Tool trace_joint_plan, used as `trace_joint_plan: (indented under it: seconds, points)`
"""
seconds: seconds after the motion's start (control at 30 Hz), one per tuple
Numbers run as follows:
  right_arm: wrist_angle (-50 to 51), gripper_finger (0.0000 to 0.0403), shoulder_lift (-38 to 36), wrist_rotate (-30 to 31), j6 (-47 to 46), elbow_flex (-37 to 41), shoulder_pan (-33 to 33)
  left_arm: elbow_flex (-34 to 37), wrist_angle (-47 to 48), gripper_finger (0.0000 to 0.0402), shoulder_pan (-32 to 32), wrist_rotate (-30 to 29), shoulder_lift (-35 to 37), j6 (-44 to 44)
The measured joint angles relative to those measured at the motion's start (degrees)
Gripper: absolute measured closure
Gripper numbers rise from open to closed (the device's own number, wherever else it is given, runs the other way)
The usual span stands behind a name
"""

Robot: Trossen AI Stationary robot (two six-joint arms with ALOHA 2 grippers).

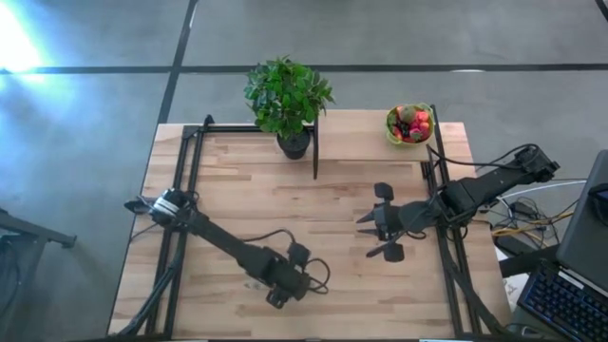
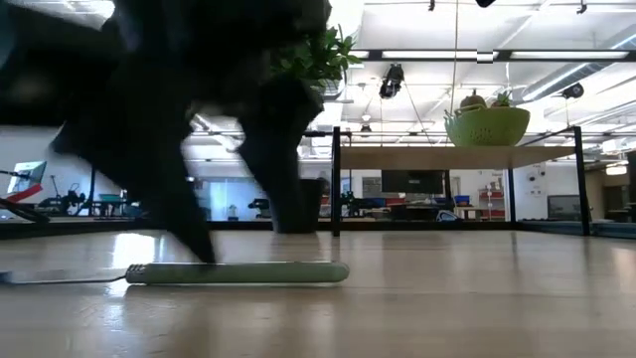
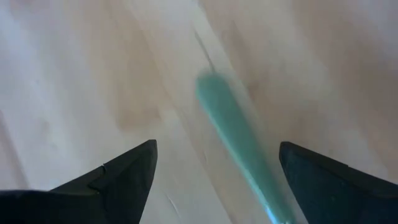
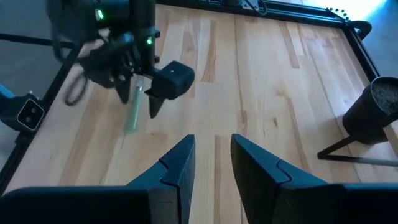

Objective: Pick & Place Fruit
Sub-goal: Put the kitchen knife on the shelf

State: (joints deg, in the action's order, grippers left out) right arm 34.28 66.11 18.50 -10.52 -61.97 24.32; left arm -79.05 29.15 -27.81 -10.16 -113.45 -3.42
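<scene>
— While the left end effector [image 1: 276, 296] hovers low over the near part of the pale wooden slatted surface [image 1: 237, 190], look what sits between its widely spread fingers: the pale green-handled utensil [image 2: 237, 272], lying flat on the boards. That's no fruit.

— So what's the risk?

— I'd say it closes on the handle and carries off the wrong thing, or nudges it so the metal end skids across the wood. It's coming down right on top of it.

— And further right?

— The leafy green potted plant in its dark pot [image 1: 288, 100] stands at the far edge, clear of both arms. Then the right end effector [image 1: 381, 224], mid-surface, fingers narrowly parted with nothing between them.

— The fruit itself?

— All in the lime-green round bowl [image 1: 392, 132] at the far right corner: a heap of small red, orange and dark toy fruit [image 1: 410, 123], well apart from both arms. No fruit loose on the wood that I can see.
</scene>
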Motion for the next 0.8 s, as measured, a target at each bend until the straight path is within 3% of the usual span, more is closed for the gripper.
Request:
trace_joint_plan:
  seconds: [0.2,0.43,0.63,0.8]
  points:
    - [0.01,0.0323,0.0,-0.07,0.0,0.19,0.0,-0.94,0.58,0.006,-0.15,2.69,0.92,2.31]
    - [-0.02,0.0349,0.0,-0.43,0.0,0.19,0.07,0.61,2.61,0.006,0.9,3.79,0.68,16.39]
    - [-0.05,0.0359,0.0,-0.48,0.0,0.19,0.05,0.73,3.95,0.006,0.74,5.72,0.74,20.41]
    - [-0.04,0.0354,0.0,-0.5,0.0,0.19,0.04,-0.45,12.11,0.006,0.22,8.62,1.12,24.47]
